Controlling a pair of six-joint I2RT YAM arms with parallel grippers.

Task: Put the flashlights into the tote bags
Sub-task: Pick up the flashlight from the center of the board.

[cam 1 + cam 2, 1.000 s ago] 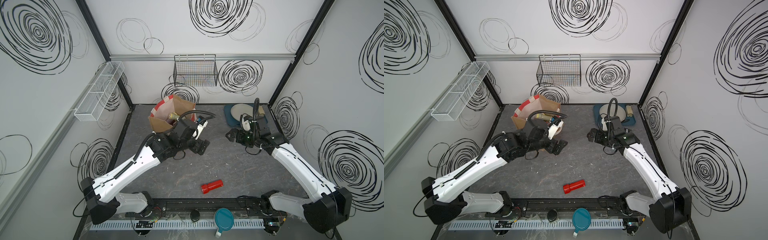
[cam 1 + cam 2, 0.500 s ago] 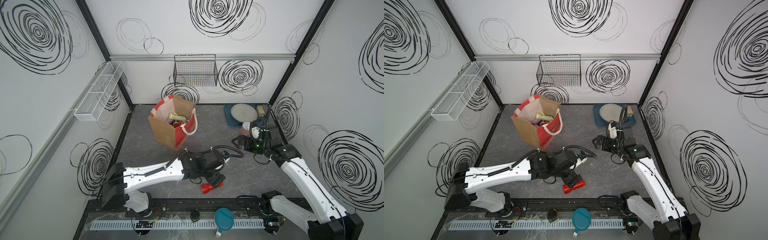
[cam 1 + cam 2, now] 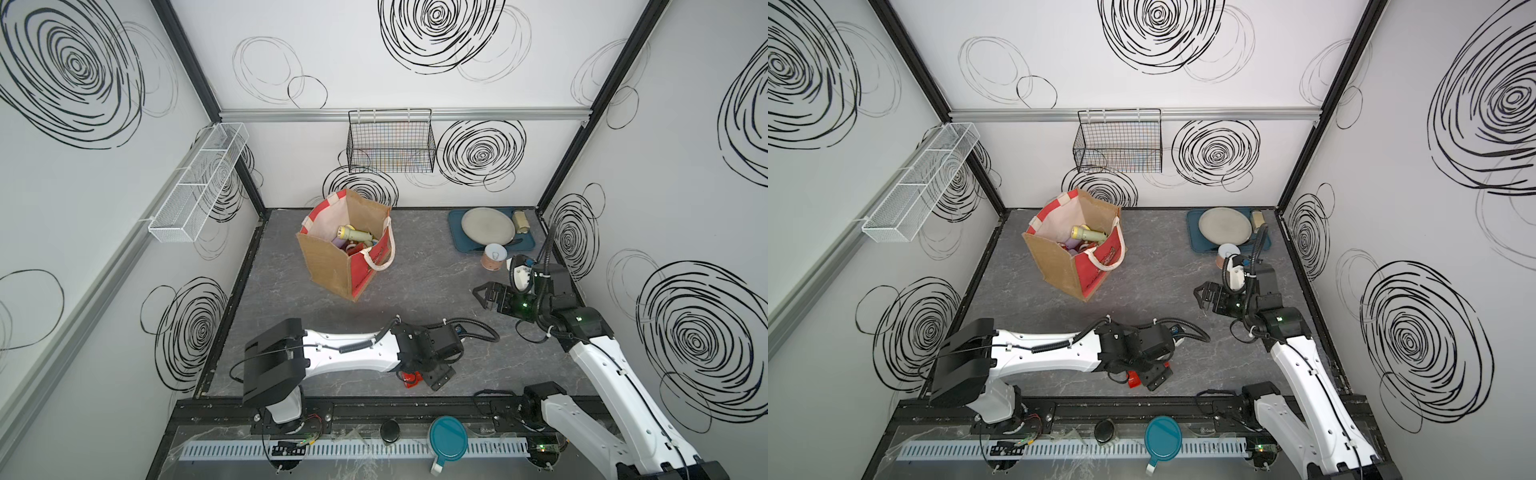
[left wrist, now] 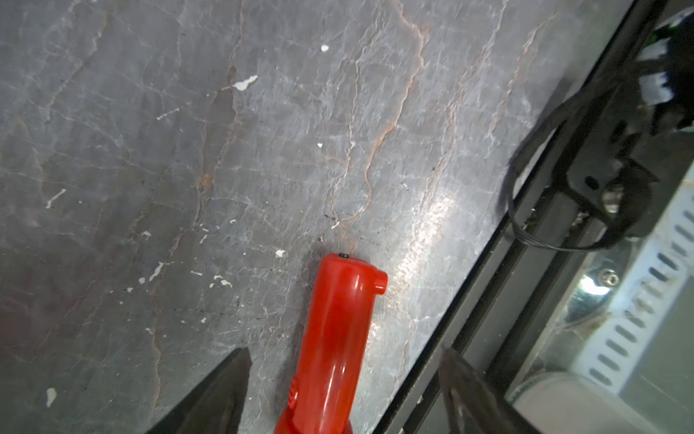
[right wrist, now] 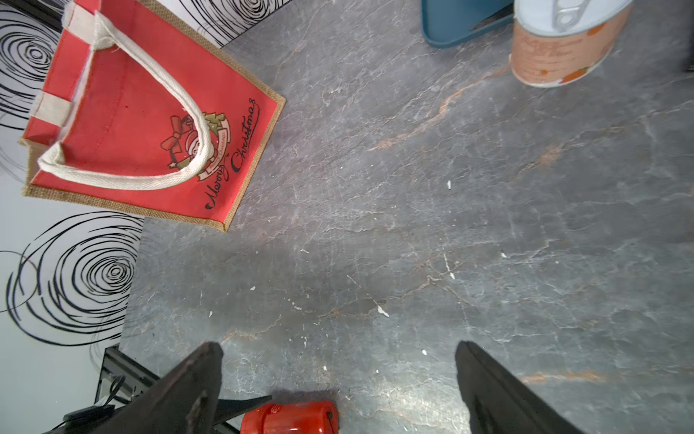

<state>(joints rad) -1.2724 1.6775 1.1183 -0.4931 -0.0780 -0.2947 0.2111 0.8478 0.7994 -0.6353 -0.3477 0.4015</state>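
One red flashlight (image 4: 338,338) lies on the grey table near its front edge, and shows in both top views (image 3: 409,379) (image 3: 1133,379). My left gripper (image 4: 343,390) is down over it, open, one finger on each side of the handle with a gap on both sides. The tote bag (image 3: 332,266) (image 3: 1059,266) stands upright at the back left. It holds several flashlights, with a pale green one with a yellow head (image 3: 357,235) on top. My right gripper (image 3: 484,295) (image 5: 338,387) hovers open and empty at the right, facing the bag (image 5: 150,124).
A tan can (image 3: 493,257) stands beside a blue tray (image 3: 461,241) that holds a plate (image 3: 487,226), at the back right. A black wire basket (image 3: 390,143) hangs on the back wall. The black front rail (image 4: 469,319) runs close beside the red flashlight.
My left arm swung from the bag down to the front of the table and came over the red flashlight, its jaws narrowing. My right arm drew back to the right.
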